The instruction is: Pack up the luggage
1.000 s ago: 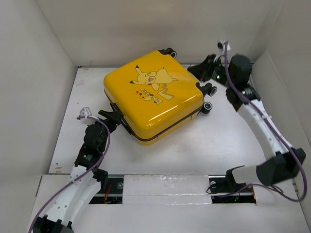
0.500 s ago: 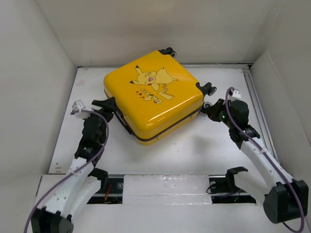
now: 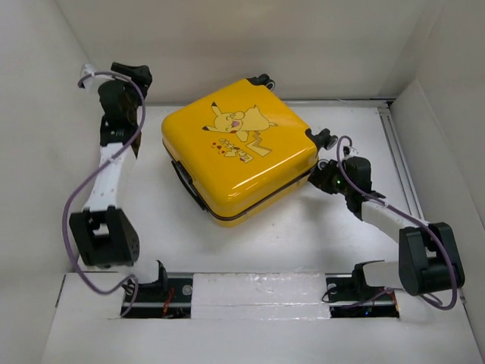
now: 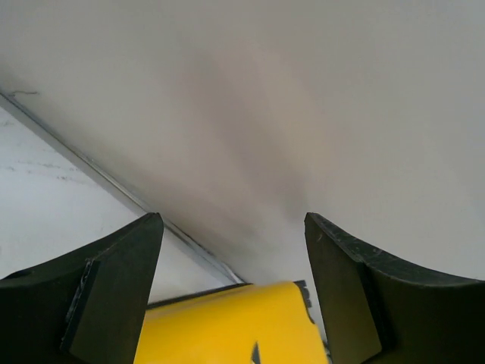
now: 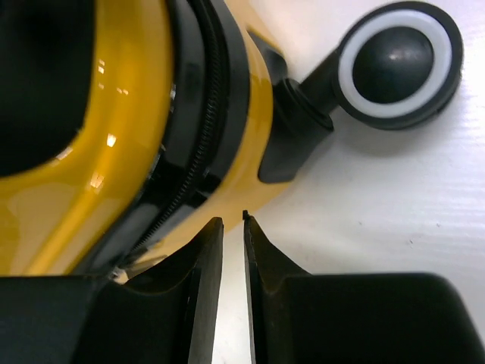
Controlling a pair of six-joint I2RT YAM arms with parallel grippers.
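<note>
So, got the luggage (image 3: 239, 155) lying shut on the bench (image 3: 303, 235), right end effector (image 5: 232, 221) barely apart and empty, low at the zipper seam (image 5: 201, 129) by a wheel (image 5: 398, 61), probably to unzip it, left end effector (image 4: 233, 250) wide apart, up high, clear.

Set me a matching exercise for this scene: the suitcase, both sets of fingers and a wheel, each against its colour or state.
1. suitcase
2. left fingers
3. right fingers
4. wheel

A. black with a white ring
B. wide apart, up high, facing the wall
C. yellow, shut, lying flat
D. a narrow gap apart, low beside the zipper

Pairs: 1-C, 2-B, 3-D, 4-A
</note>
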